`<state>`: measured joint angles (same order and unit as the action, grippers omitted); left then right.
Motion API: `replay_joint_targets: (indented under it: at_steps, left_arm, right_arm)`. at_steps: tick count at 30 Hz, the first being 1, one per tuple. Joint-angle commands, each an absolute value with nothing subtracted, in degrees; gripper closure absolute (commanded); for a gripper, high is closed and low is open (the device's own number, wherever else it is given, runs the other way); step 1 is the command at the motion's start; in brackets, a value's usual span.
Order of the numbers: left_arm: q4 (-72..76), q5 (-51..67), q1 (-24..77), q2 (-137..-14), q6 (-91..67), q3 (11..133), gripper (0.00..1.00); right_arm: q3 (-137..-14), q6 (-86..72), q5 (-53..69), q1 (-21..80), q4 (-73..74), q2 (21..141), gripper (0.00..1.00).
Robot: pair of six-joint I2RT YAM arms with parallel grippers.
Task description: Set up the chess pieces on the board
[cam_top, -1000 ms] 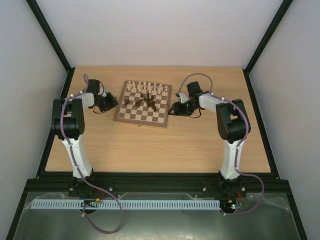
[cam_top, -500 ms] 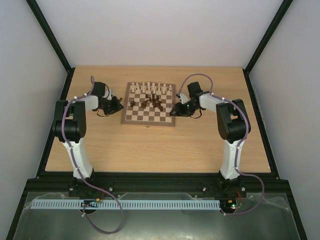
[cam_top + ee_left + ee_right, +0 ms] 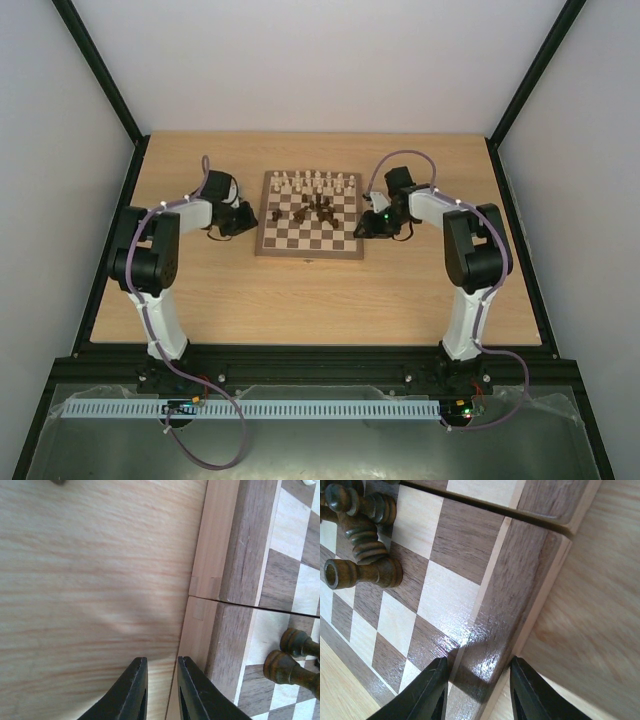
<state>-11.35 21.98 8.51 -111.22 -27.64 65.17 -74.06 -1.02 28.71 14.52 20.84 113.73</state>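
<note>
Your left gripper (image 3: 161, 661) sat at the left rim of the board (image 3: 309, 251), jaws slightly apart, empty, your right gripper (image 3: 480, 661) clamped its right rim, dark chess pieces (image 3: 309, 208) lay heaped mid-board, pale ones (image 3: 318, 181) lined its far edge.

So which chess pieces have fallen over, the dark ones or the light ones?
The dark brown pieces: they lie tumbled in a heap mid-board, while the cream pieces stand upright in rows along the far edge of the board.
</note>
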Motion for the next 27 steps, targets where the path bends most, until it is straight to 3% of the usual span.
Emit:
replay_joint_targets:
  at_steps: [1, 27]
  left_arm:
    - [-17.1, 27.7, 14.7, -111.2, -28.1, 59.5, 0.82]
    - [-16.4, 24.4, 24.7, -103.0, -29.5, 48.5, 0.83]
  right_arm:
    - [-71.1, 3.9, 31.7, 16.6, 26.7, 111.8, 0.68]
    - [-59.7, 11.3, 28.4, 16.6, 31.3, 103.3, 0.66]
